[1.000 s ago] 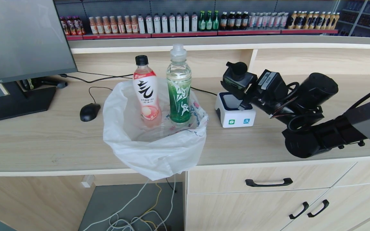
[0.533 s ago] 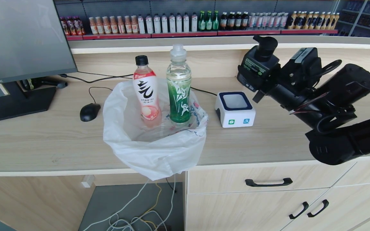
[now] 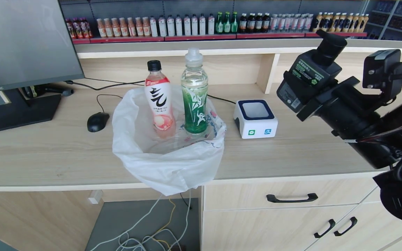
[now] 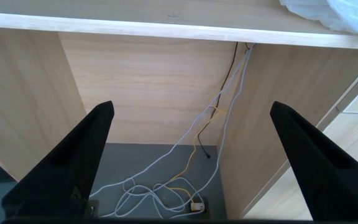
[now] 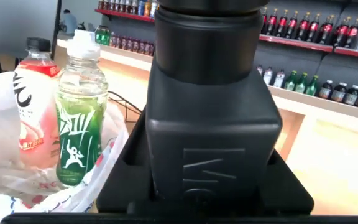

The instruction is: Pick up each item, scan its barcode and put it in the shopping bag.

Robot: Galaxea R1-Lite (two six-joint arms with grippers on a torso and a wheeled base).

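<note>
A black square bottle (image 3: 305, 81) with a green-and-white label hangs tilted in the air, to the right of and above the white scanner (image 3: 255, 119). My right gripper (image 3: 328, 101) is shut on its body; the right wrist view has the black bottle (image 5: 210, 124) close up in the right gripper (image 5: 204, 196). A white shopping bag (image 3: 166, 157) sits open at the counter's front edge, with a pink bottle (image 3: 159, 101) and a green bottle (image 3: 194, 101) upright inside. My left gripper (image 4: 191, 111) hangs open in front of the counter with nothing between its fingers.
A monitor (image 3: 23, 42) stands at the far left with a black mouse (image 3: 97, 121) beside the bag. A raised ledge and wooden divider (image 3: 265, 73) back the counter. Loose cables (image 4: 185, 180) lie on the floor under it. Drawers (image 3: 291, 198) are below right.
My right arm has carried the black bottle up and to the right, away from just above the scanner. The bag and its two bottles have stayed put.
</note>
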